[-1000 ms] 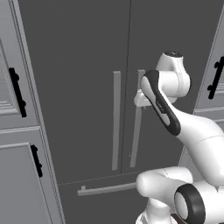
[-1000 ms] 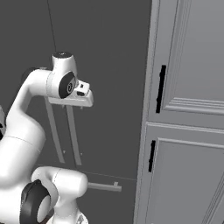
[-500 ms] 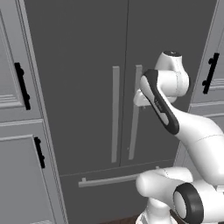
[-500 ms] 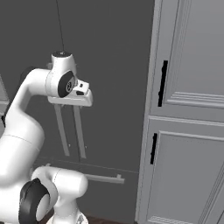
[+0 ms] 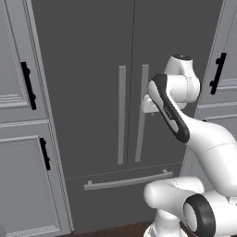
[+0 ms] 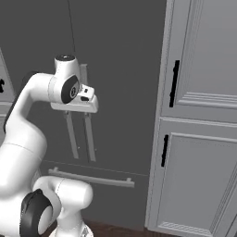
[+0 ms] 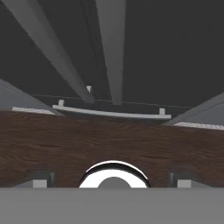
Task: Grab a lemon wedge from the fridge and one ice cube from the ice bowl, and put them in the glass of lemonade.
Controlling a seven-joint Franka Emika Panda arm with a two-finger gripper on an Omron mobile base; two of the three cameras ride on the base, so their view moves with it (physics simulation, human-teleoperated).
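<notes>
The dark grey fridge fills the middle of the left base view, with both doors shut. It also stands left of centre in the right base view. Its two long light handles hang side by side above the drawer bar. My gripper hovers right at the right-hand handle, near its upper end, and points down along the door. In the hand view its fingertips stand far apart with nothing between them, so the gripper is open. The lemon wedge, ice bowl and glass of lemonade are out of view.
Light grey panelled cabinets with black handles flank the fridge on the left and on the right. Below the drawer bar lies dark wooden floor.
The whole picture has shifted a little in both base views, so the base has moved. The arm keeps its pose at the handles and the gripper stays open.
</notes>
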